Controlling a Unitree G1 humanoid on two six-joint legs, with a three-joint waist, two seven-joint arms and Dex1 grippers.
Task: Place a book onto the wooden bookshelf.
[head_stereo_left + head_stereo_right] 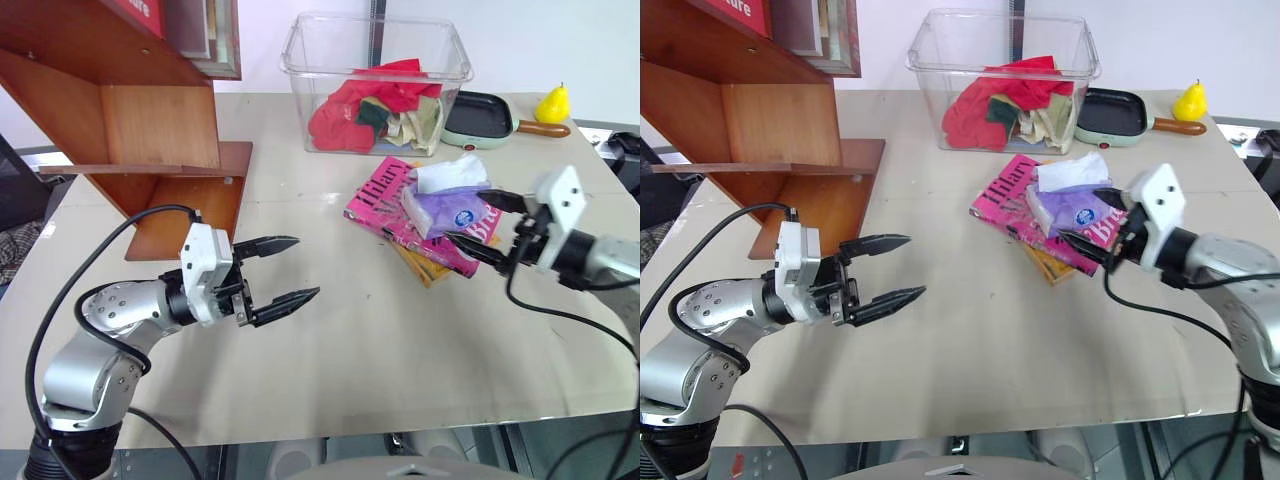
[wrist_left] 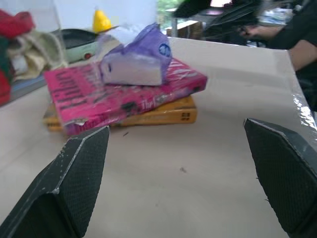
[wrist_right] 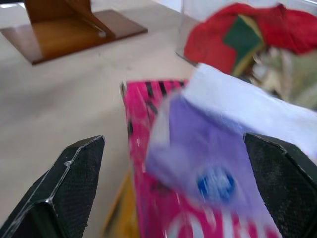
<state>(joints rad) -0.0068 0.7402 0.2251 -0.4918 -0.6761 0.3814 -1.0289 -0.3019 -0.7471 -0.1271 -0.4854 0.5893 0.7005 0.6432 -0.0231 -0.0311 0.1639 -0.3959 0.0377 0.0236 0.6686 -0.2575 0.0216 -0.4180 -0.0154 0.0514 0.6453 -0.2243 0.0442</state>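
Note:
The pink book [image 1: 385,205] lies flat on the table right of centre, on top of a yellow-orange book [image 1: 425,268]. A purple tissue pack [image 1: 445,208] rests on the pink cover. My right gripper [image 1: 462,215] is open at the book's right end, one finger on each side of the tissue pack [image 3: 213,148]; I cannot tell whether it touches the pack. My left gripper [image 1: 308,266] hangs open and empty over the table, left of the book [image 2: 124,91] and pointing toward it. The wooden bookshelf [image 1: 150,130] stands at the far left.
A clear bin [image 1: 300,60] of coloured cloths stands behind the books. To its right are a green pan [image 1: 480,115] and a yellow pear [image 1: 552,103]. Other books [image 1: 210,35] stand on the shelf. A person's arm [image 2: 302,34] shows past the table's right side.

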